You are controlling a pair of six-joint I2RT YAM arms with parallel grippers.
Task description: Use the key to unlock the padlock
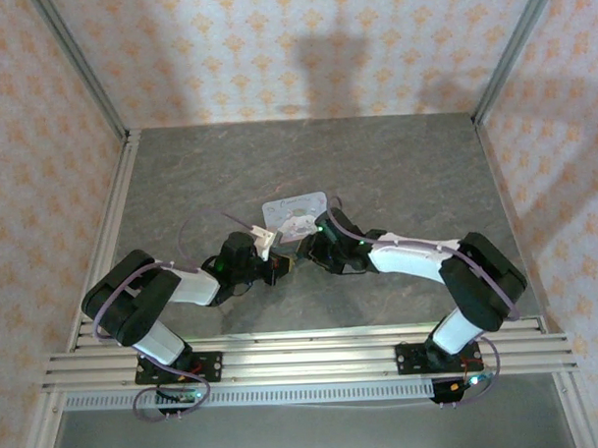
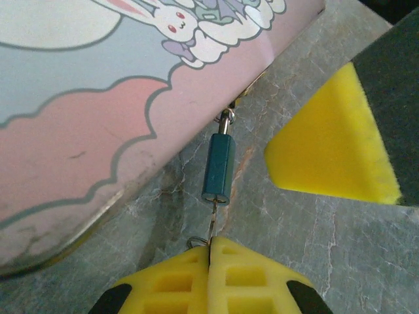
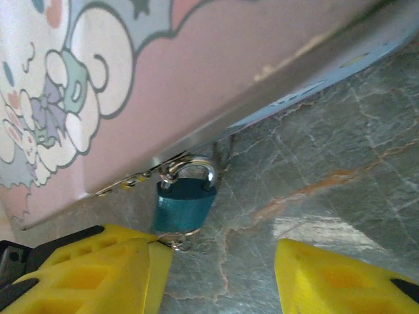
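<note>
The left gripper (image 2: 211, 247) has its yellow fingers pressed together on the key (image 2: 212, 226), of which a thin sliver shows between the pads and the padlock (image 2: 219, 167). The key's tip appears to sit in the keyhole at the padlock's lower end (the slot itself is too small to make out).

The padlock hangs at the edge of the pastel tin (image 2: 85, 144), its shackle (image 3: 194, 171) closed through the tin's hasp. The right gripper (image 3: 213, 261) has its jaws apart; one pad hangs near the padlock's flank in the left wrist view, not touching it.

By the look of it, insertion is done and the step in hand is the turn. That calls for a twist of the left wrist about the key's own line, with no sideways pull that could bend the key or work it out. Since the padlock swings loose on the hasp, the right gripper would likely need to close on its body first.
</note>
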